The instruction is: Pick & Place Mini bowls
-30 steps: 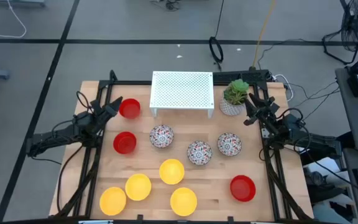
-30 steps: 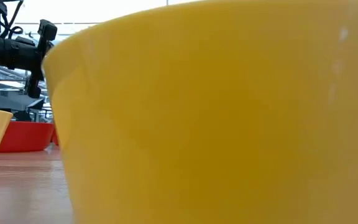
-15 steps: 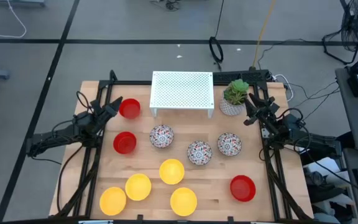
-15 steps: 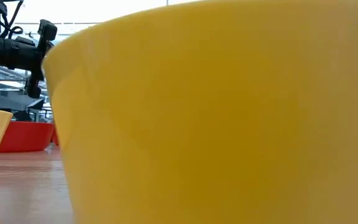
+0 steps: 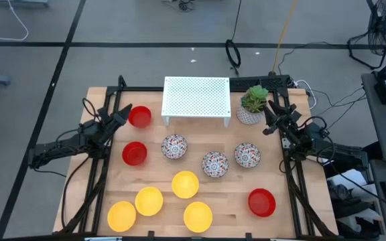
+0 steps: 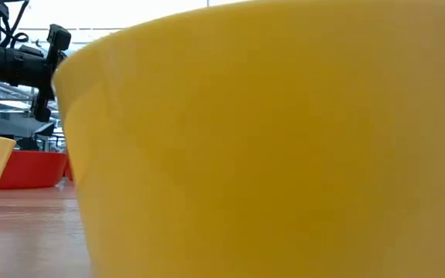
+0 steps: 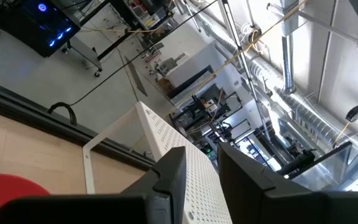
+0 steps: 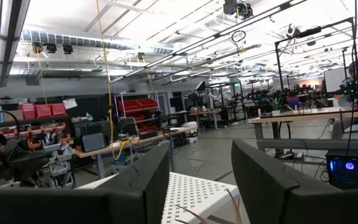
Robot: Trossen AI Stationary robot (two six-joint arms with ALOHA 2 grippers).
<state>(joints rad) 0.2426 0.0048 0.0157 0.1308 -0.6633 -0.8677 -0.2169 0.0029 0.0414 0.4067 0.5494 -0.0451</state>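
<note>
The left hand [image 5: 123,118] is hovering over the far left part of the desk [image 5: 233,204] with its fingers [image 7: 169,177] standing a little apart and gripping nothing. Just beyond its tips a glossy red mini bowl [image 5: 139,116] is sitting, whose rim is also showing at the edge of the left wrist view [image 7: 11,185]; a second red mini bowl [image 5: 134,153] is lying nearer the front, beside the arm. Farther out from that hand, the white perforated stand [image 5: 196,99] is standing at the back of the desk. The right hand [image 5: 271,114] is hanging over the far right part, its fingers [image 8: 148,180] partly spread and empty, just beside the white pot with the green plant [image 5: 252,104]. Between the two hands, three floral mini bowls [image 5: 174,146] [image 5: 214,163] [image 5: 246,155] are lying in a loose row, each apart from the others. Toward the front edge, four yellow mini bowls [image 5: 185,184] [image 5: 149,200] [image 5: 121,215] [image 5: 198,215] are clustering, one of them filling most of the low view [image 6: 284,147]. A third red mini bowl [image 5: 261,202] is sitting alone at the front right, well apart from the right hand.
</note>
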